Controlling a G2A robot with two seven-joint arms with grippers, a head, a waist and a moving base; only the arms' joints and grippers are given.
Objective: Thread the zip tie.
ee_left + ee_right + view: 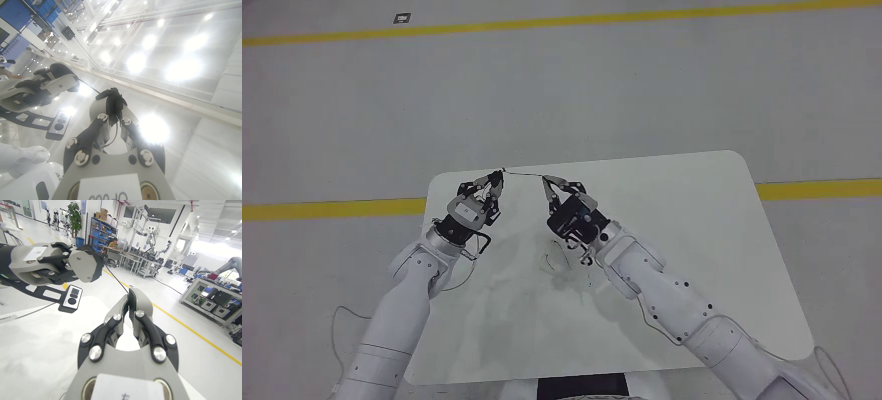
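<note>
Although it hangs clear of the white rounded-corner counter, the thin black plastic zip tie sits just above that counter's far edge. It is stretched as a fine, nearly straight strand between the two arms.

The left hand has its fingers closed together on one end. In the left wrist view a slack length of the strand curves down behind the dark pads, between the fingers. The right hand has its ridged pads pressed together on the other end, and the strand leaves right at the fingertips. The two are near each other but apart, joined by the strand alone.

A pale grey floor crossed by yellow lines lies around the counter. In the right wrist view the room behind holds blue shelving, a green potted plant and metal-framed benches.
</note>
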